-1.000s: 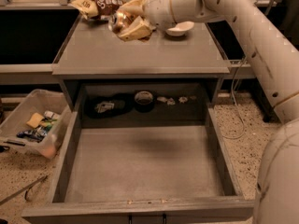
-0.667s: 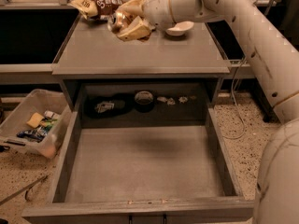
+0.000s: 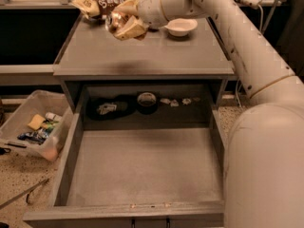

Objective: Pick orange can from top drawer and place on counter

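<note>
My gripper [image 3: 122,23] is over the back left part of the counter [image 3: 142,53], held above its surface. It is shut on the orange can [image 3: 115,21], a shiny dented copper-coloured can that shows between the tan fingers [image 3: 133,29]. The top drawer [image 3: 142,165] is pulled wide open below the counter, with a bare grey bottom. My arm reaches in from the right.
A brown snack bag [image 3: 97,4] lies at the counter's back left. A white bowl [image 3: 180,26] stands at the back right. Small dark objects [image 3: 147,101] sit in the recess behind the drawer. A clear plastic bin [image 3: 33,125] with odds and ends lies on the floor at left.
My gripper with the orange can has dropped slightly toward the counter. Nothing else has moved.
</note>
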{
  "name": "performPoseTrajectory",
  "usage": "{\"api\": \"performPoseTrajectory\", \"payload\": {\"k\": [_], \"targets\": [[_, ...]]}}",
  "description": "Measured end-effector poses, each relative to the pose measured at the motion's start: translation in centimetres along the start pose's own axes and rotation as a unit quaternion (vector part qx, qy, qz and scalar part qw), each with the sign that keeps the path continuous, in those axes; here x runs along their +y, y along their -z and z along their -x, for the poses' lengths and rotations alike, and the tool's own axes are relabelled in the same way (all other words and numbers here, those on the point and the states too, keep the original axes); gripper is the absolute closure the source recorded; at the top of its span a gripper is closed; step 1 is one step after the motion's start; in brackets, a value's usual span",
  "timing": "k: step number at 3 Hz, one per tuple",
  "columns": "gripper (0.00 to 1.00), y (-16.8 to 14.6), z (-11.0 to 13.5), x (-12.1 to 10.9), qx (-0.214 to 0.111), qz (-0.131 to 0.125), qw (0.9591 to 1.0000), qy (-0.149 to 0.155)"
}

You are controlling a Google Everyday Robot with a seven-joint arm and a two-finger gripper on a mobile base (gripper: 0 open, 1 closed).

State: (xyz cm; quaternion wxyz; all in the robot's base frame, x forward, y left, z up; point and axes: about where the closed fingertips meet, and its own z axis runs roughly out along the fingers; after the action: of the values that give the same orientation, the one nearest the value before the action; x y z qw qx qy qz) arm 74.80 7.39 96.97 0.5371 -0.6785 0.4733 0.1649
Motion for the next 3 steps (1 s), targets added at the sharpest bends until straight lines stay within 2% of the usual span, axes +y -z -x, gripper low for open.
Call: {"api": "performPoseTrajectory", "payload": {"k": [1,2,3], "targets": [[1.00,-1.8,-1.9,0.5,0.025,0.023,0.9994,-0.007],[1.00,-3.0,-3.7,2.1,0.035,0.048,0.9972,-0.045],[1.00,-4.3,-5.0,4.7,0.034,0.076,0.9924,-0.091]]}}
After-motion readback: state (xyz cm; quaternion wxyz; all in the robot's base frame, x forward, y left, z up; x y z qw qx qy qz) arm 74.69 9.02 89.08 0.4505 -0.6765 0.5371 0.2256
